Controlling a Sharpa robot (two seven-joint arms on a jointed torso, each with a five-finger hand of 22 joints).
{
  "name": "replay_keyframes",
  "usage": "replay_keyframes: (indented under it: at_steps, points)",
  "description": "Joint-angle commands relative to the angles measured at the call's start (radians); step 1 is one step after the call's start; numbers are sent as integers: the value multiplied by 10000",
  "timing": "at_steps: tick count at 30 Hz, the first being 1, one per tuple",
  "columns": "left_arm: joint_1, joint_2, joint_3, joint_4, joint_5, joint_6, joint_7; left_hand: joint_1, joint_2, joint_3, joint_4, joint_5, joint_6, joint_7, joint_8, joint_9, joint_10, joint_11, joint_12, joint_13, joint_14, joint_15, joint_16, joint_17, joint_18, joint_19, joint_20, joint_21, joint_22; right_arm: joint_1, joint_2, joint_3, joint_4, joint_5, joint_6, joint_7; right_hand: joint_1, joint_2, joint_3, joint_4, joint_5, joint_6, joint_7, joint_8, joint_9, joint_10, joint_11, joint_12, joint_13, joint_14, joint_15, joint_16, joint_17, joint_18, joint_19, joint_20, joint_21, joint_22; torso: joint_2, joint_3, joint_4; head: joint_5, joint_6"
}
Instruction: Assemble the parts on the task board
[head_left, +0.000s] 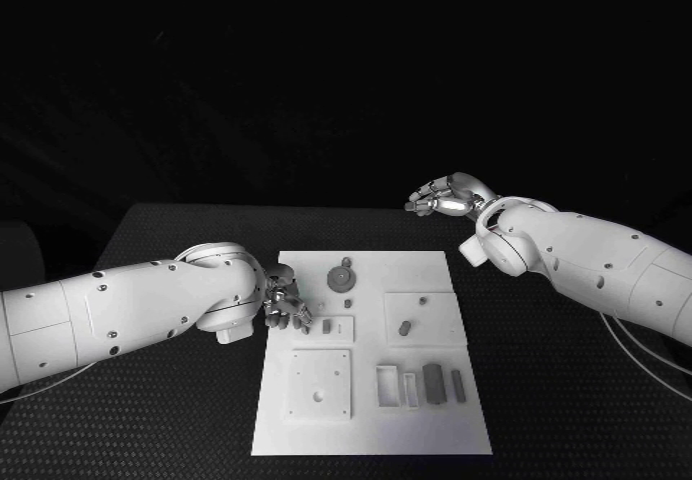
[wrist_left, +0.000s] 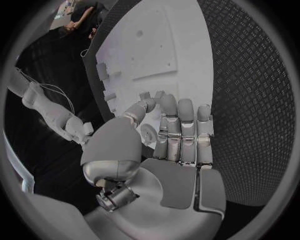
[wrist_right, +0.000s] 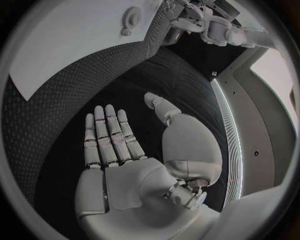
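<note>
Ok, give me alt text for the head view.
A white task board with small grey parts lies on a black table. The left robot hand hovers at its left edge; the right robot hand is raised beyond its far right corner, holding nothing.

The setting read as a robotics lab test cell: a black textured table (head_left: 173, 400) carried a white task board (head_left: 433, 270) with machined recesses and small grey parts (head_left: 433, 378), against a dark backdrop, with cables (head_left: 642, 350) trailing off the arm.
</note>
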Motion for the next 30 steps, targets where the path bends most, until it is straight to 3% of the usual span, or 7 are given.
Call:
replay_keyframes:
  at_steps: [1, 30]
  points:
    - [-10, 11, -1, -8, -62, 162, 86, 69, 16, 1347, -1405, 1, 85, -7, 57, -2, 121, -178, -39, -10, 20, 9, 20, -12, 5, 48, -884, 64, 200, -2, -1, 2, 17, 0, 52, 103, -18, 61, -12, 39, 63, -75, 130, 63, -17, 68, -8, -40, 15, -2, 70, -57, -16, -183, 26, -5, -35, 16, -1, -2, 2, -2, -6]
    - [-75, -18, 4, 161, -134, -173, 174, 80, 22, 1348, -1407, -3, 92, -9, 37, 18, 119, -183, -42, -9, 28, 7, 22, -14, 5, 55, -882, 71, 199, -3, 15, 2, -9, 3, 55, 104, -17, 60, -14, 38, 64, -78, 130, 72, -28, 75, -9, -58, 15, -3, 70, -60, -16, -188, 25, -9, -38, 31, 0, 4, 2, 0, -3]
